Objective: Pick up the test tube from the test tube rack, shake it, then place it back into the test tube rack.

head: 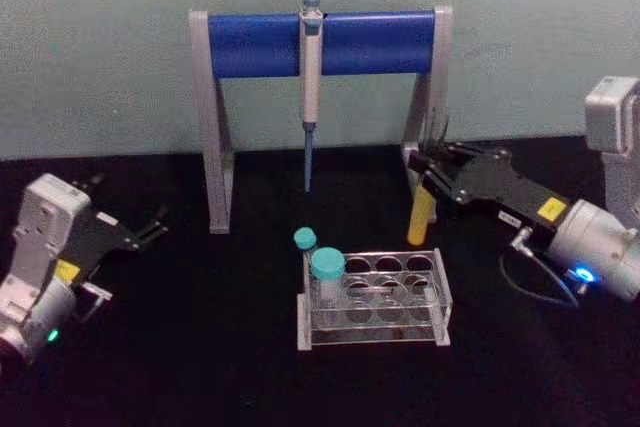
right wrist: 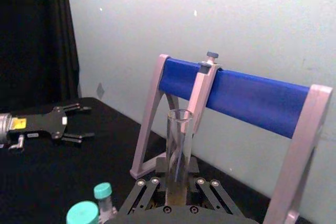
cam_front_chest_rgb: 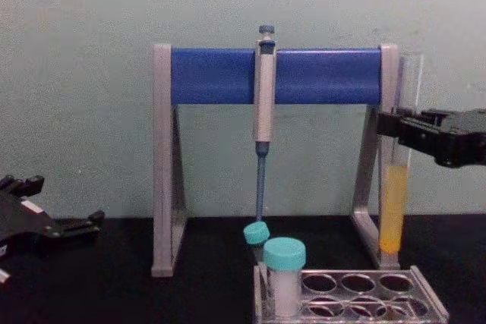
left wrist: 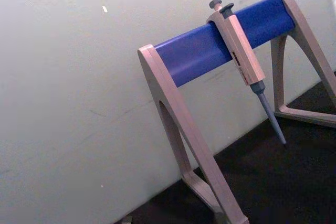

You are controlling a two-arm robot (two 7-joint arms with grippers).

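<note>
My right gripper [head: 426,175] is shut on the test tube [head: 420,219], a long clear glass tube with yellow-orange liquid in its lower part. The tube [cam_front_chest_rgb: 394,210] hangs upright, its rounded bottom just above and behind the back right corner of the test tube rack [head: 443,299]. In the right wrist view the open mouth of the tube [right wrist: 179,140] rises between the fingers. The rack [cam_front_chest_rgb: 430,303] is a low clear plastic block with rows of round holes. My left gripper [head: 155,225] rests open at the far left of the table, holding nothing.
A tall grey-legged stand with a blue crossbar [head: 260,44] stands behind the rack, close to the held tube. A grey-blue pipette [head: 311,77] hangs from it. Two teal-capped vials [head: 327,269] sit at the rack's left end. Black table lies in front.
</note>
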